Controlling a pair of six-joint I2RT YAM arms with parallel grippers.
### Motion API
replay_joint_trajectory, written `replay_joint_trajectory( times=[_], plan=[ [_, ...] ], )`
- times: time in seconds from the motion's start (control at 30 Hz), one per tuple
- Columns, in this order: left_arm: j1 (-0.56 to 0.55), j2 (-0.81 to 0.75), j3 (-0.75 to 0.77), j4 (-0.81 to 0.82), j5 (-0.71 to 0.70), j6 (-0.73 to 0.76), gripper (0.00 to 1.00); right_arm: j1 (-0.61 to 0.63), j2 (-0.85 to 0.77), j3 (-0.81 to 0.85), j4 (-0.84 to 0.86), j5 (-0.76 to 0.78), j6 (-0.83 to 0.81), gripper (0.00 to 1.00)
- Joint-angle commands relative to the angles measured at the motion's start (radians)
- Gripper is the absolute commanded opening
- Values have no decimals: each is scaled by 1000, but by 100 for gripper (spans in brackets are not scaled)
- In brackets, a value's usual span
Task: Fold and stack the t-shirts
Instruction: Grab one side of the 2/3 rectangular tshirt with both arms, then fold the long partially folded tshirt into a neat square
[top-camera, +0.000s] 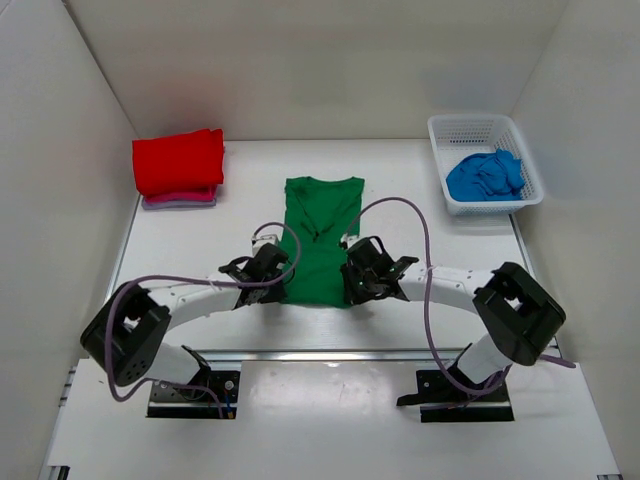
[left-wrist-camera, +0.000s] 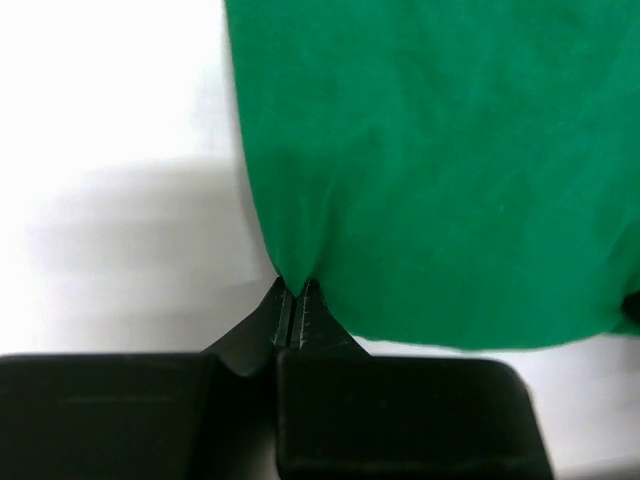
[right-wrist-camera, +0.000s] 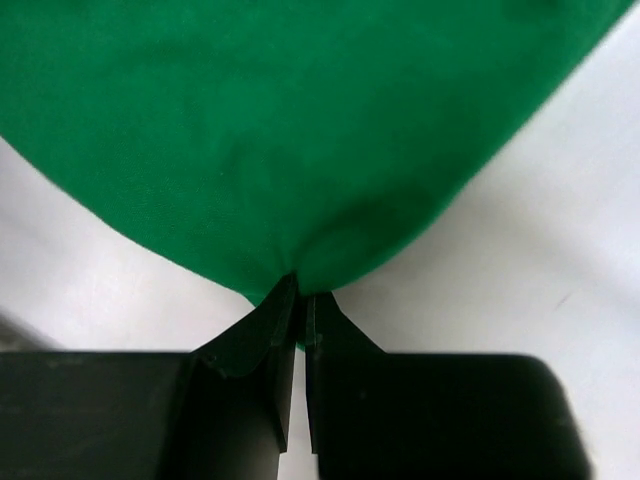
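Note:
A bright green V-neck t-shirt (top-camera: 320, 235) lies flat in the middle of the table, sleeves folded in, neck toward the back. My left gripper (top-camera: 277, 280) is shut on its near left hem corner; in the left wrist view the green t-shirt (left-wrist-camera: 430, 170) puckers into my left gripper (left-wrist-camera: 295, 290). My right gripper (top-camera: 350, 285) is shut on the near right corner, and the green t-shirt (right-wrist-camera: 300, 130) bunches at my right gripper (right-wrist-camera: 300, 285). A folded red t-shirt (top-camera: 178, 160) lies on a pink t-shirt (top-camera: 180, 199) at the back left. A crumpled blue t-shirt (top-camera: 485, 175) lies in the basket.
The white mesh basket (top-camera: 480, 128) stands at the back right, near the right wall. White walls close in the table on the left, back and right. Purple cables arc over both arms near the green shirt.

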Motion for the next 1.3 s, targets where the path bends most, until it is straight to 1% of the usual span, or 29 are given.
replay_joint_trajectory(
  times=[0.0,0.07,0.13,0.2,0.3,0.33,0.43,0.47,0.57,0.67,0.8,0.9,1.0,1.13,1.27],
  plan=[
    [-30,-67,-70,-257,97,35,0,31,-41,-41,-203,-61,-12,0],
    [-38,-120,-85,-296,105,34,0,28,-85,-32,-249,-94,-18,0],
    [-37,-191,-90,-319,119,26,0,26,-120,-24,-286,-80,-12,0],
    [-32,-289,-77,-371,125,38,0,17,-182,-16,-321,-95,-29,1],
    [-15,-342,-24,-434,151,72,0,-23,-231,2,-358,-164,-44,0],
    [-6,-340,-1,-452,163,83,0,-29,-231,8,-363,-176,-49,0],
    [-35,-296,53,-494,200,104,0,-24,-219,62,-426,-195,-75,0],
    [-35,-285,77,-504,191,101,0,-23,-213,85,-448,-200,-72,0],
    [-15,-311,120,-532,201,108,0,-34,-219,132,-504,-236,-87,0],
    [45,-342,185,-566,214,115,0,-83,-235,178,-554,-281,-111,1],
    [59,-299,289,-612,232,130,0,-147,-185,289,-643,-348,-177,0],
    [88,-263,324,-593,258,146,0,-210,-125,344,-665,-405,-236,0],
    [149,-227,351,-563,278,166,0,-257,-78,399,-666,-426,-263,0],
    [215,-173,374,-520,315,183,0,-293,11,476,-682,-425,-303,0],
    [250,-98,410,-466,350,195,0,-319,92,541,-686,-443,-331,0]
  ],
)
